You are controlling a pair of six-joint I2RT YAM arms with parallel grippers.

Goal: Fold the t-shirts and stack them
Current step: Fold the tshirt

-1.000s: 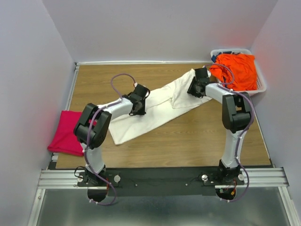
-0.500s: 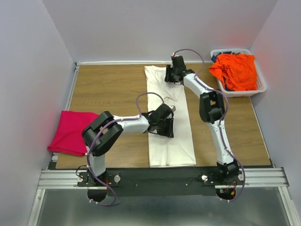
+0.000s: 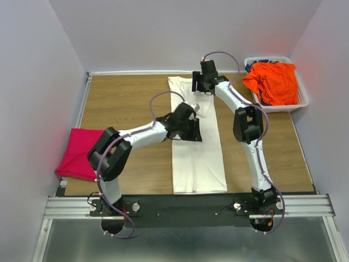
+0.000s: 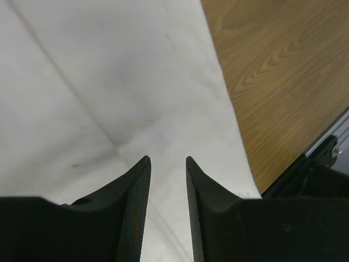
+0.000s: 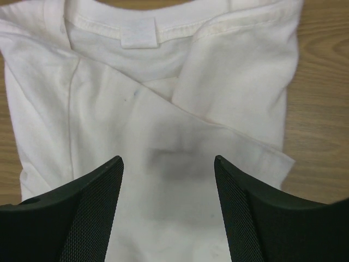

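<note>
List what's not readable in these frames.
- Top view: white t-shirt midsection, hidden under the left arm.
- Top view: basket contents, buried by the orange t-shirt.
- Left wrist view: whether the left end effector touches cloth, blocked by its own fingers.
- Right wrist view: shirt's lower part, cut off by the frame edge and right end effector.

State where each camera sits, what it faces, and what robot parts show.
Top external: above and behind, looking down on the table; left arm, right arm show.
Left wrist: looks down at the white t-shirt; left gripper shows.
Right wrist: looks down at its collar; right gripper shows.
Shared: all see the white t-shirt.
</note>
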